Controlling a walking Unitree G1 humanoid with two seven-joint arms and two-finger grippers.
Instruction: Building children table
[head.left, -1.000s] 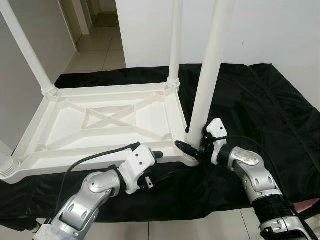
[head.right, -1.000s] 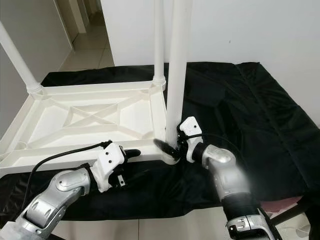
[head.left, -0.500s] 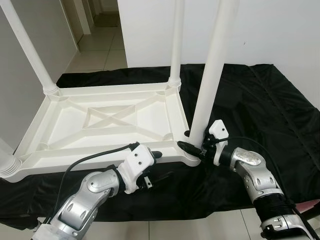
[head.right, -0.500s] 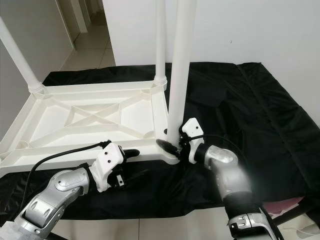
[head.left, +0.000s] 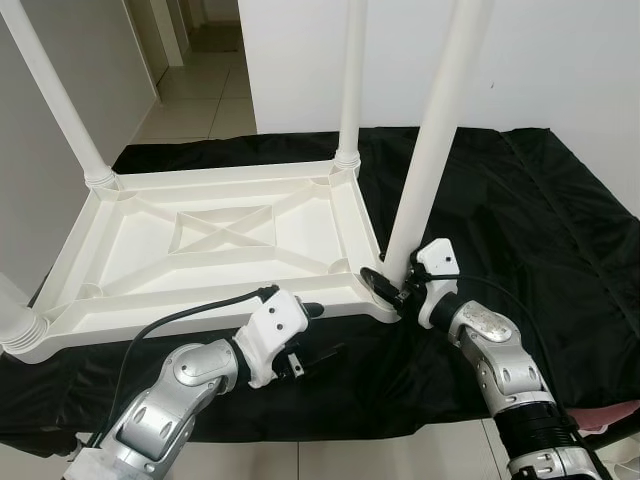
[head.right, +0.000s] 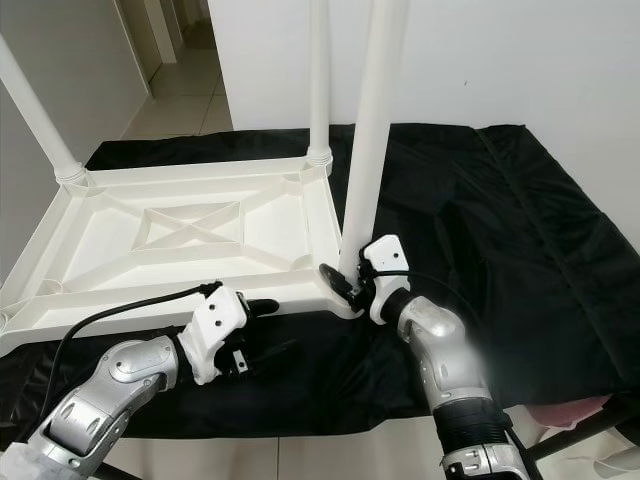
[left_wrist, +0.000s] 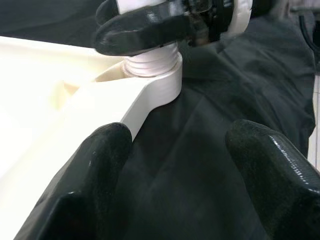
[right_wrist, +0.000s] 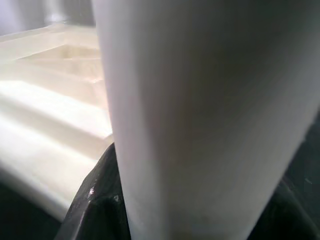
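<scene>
Lying upside down on the black-draped surface (head.left: 520, 210), the white children's table (head.left: 210, 250) runs its long axis left to right, legs pointing up. The right end effector (head.left: 392, 288) is clenched around the base of the near-right leg (head.left: 425, 180), at the surface's front edge. The left end effector (left_wrist: 175, 170) hangs released beside that corner socket (left_wrist: 152, 75), which the left wrist view shows close up.
</scene>
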